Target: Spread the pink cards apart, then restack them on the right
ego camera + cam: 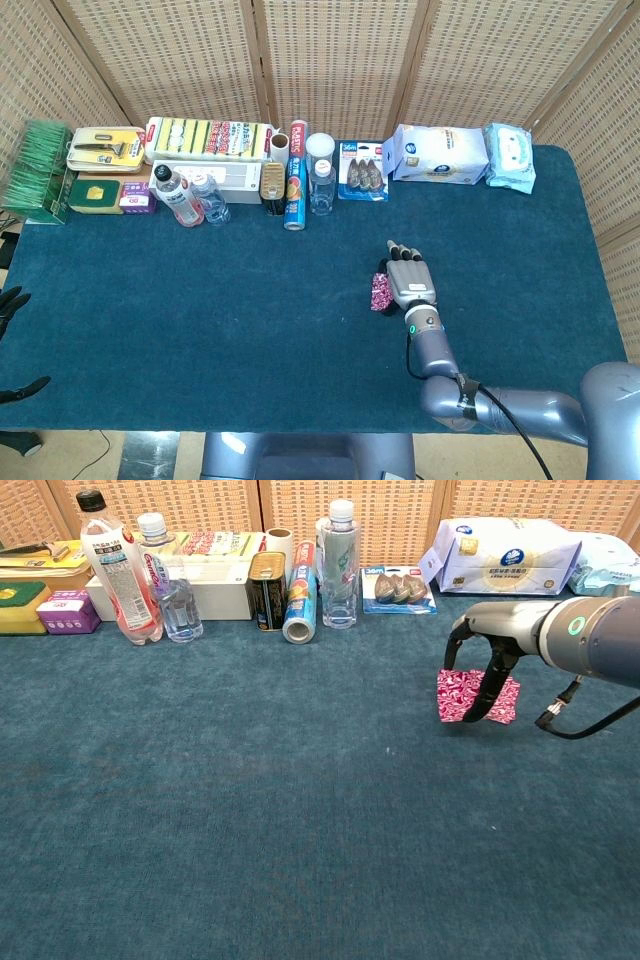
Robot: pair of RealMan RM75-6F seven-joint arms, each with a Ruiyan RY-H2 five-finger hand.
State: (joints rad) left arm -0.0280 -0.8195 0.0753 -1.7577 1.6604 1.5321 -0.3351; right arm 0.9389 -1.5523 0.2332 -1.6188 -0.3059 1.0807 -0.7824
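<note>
My right hand [408, 280] is over the middle-right of the blue tablecloth, fingers pointing down, and it pinches a pink patterned card [455, 695] by its right edge. The card also shows beside the hand in the head view, pink card [381, 290]. A second pink card [506, 700] lies flat on the cloth just behind and right of the fingers [492, 685]; in the head view the hand hides it. Only dark fingertips of my left hand [8, 300] show at the far left edge, off the table, spread and holding nothing.
A row of goods lines the back edge: bottles [120, 570], a can [266, 590], a foil roll [300, 605], a tall clear bottle [338, 565], a blister pack [398, 588] and wipes packs [505, 555]. The blue cloth [250, 810] covers the table.
</note>
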